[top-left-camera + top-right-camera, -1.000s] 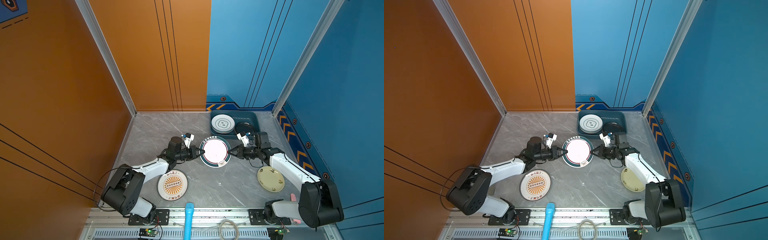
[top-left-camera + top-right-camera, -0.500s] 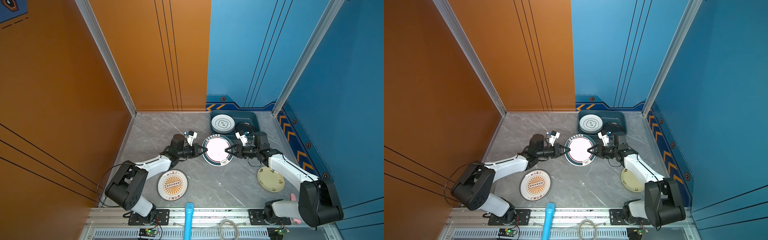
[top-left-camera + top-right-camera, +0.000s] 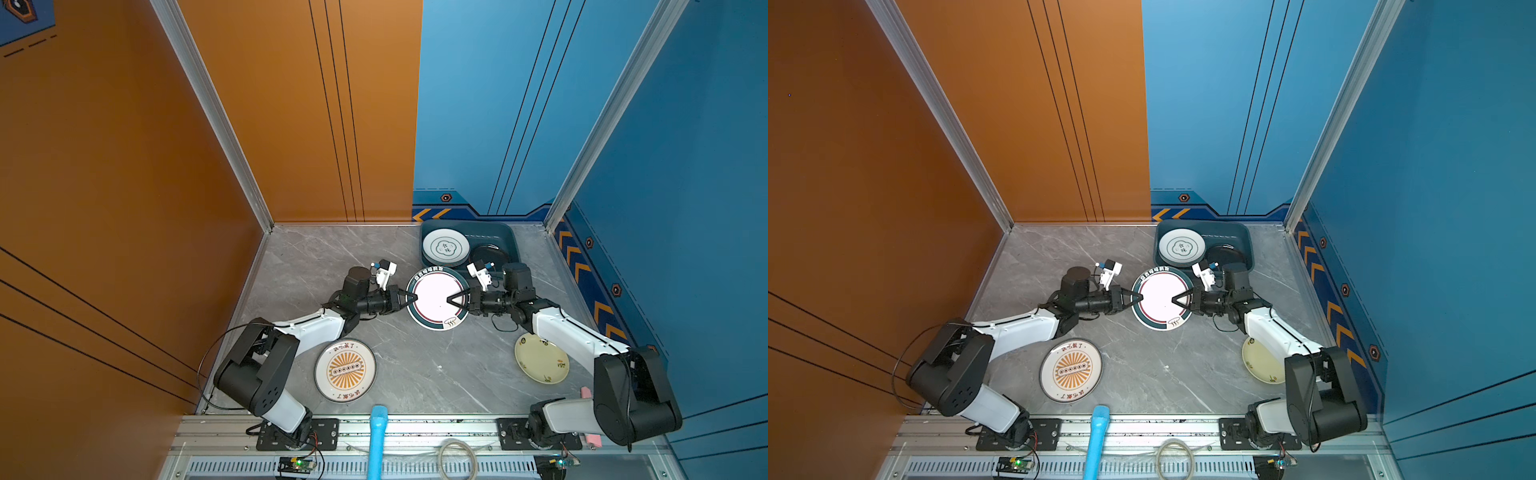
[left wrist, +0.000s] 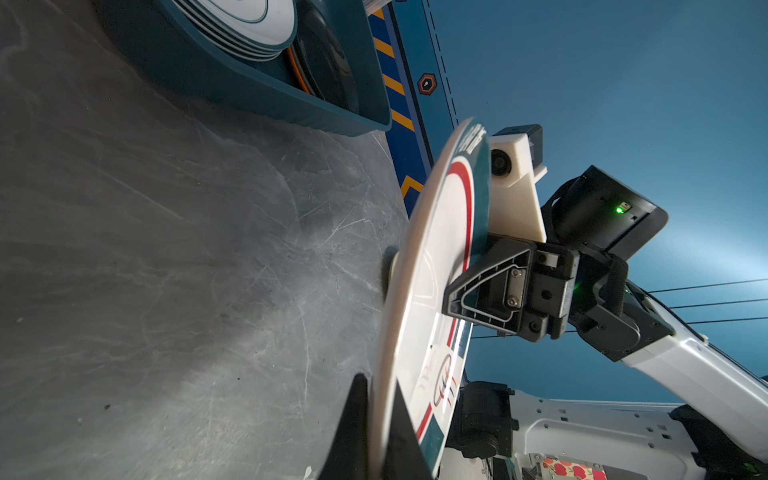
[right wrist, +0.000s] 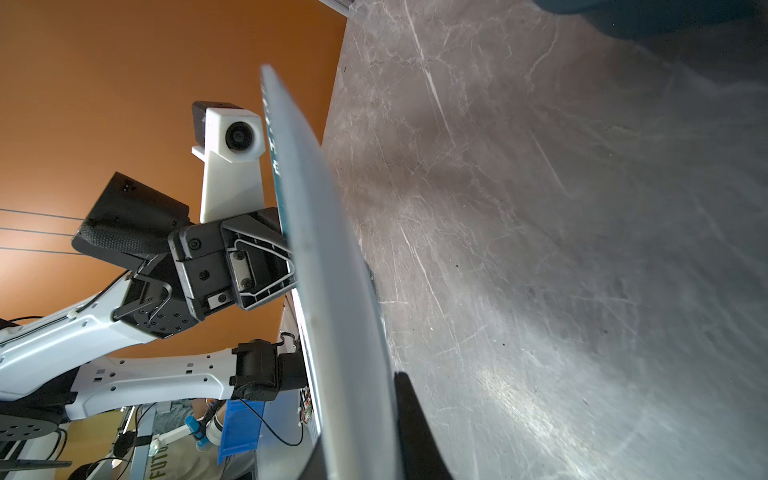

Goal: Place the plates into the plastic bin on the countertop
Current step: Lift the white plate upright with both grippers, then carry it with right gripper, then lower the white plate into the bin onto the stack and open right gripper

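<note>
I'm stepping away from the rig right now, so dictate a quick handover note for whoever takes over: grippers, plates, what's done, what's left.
Left gripper: shut on one side of the rim of the teal-rimmed plate.
Right gripper: shut on the opposite side of the rim. The plate hangs between both grippers, just in front of the plastic bin, seemingly clear of the countertop.
Done: a stack topped by the green-cloud plate and a black plate sit in the bin.
Left: the held plate, then the sunburst plate and the cream plate, both lying on the countertop.
</note>
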`<state>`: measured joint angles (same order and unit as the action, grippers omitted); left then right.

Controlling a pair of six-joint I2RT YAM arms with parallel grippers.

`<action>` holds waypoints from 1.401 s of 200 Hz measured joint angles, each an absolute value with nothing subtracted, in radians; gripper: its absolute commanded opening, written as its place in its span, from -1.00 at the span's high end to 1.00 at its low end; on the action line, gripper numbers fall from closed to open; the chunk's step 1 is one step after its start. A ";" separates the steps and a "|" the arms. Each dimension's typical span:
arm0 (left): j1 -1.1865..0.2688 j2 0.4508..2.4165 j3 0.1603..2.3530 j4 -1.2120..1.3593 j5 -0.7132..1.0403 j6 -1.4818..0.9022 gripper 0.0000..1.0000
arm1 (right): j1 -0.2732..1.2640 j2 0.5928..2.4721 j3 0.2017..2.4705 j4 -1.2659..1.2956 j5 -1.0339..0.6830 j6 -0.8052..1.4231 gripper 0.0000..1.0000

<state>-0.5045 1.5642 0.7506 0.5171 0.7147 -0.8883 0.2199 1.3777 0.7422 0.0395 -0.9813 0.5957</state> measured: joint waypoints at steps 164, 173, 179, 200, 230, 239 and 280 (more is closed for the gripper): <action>-0.452 1.151 0.706 0.019 0.492 -0.623 -0.96 | 0.090 1.832 1.497 -0.318 -0.566 0.657 1.00; -0.432 1.126 0.699 0.001 0.482 -0.619 -0.95 | 0.090 1.883 1.557 -0.341 -0.543 0.664 1.00; -0.417 1.110 0.692 -0.007 0.476 -0.617 -0.96 | 0.090 1.911 1.593 -0.356 -0.532 0.671 1.00; -0.376 1.072 0.662 -0.032 0.471 -0.616 -0.96 | 0.091 2.004 1.705 -0.399 -0.497 0.690 1.00; -0.344 1.062 0.645 -0.067 0.471 -0.608 -0.96 | 0.091 2.113 1.834 -0.443 -0.466 0.717 1.00; -0.337 1.061 0.645 -0.076 0.472 -0.605 -0.96 | 0.091 2.137 1.855 -0.450 -0.463 0.725 1.00; -0.318 1.056 0.645 -0.099 0.476 -0.590 -0.96 | 0.097 2.216 1.895 -0.473 -0.439 0.751 1.00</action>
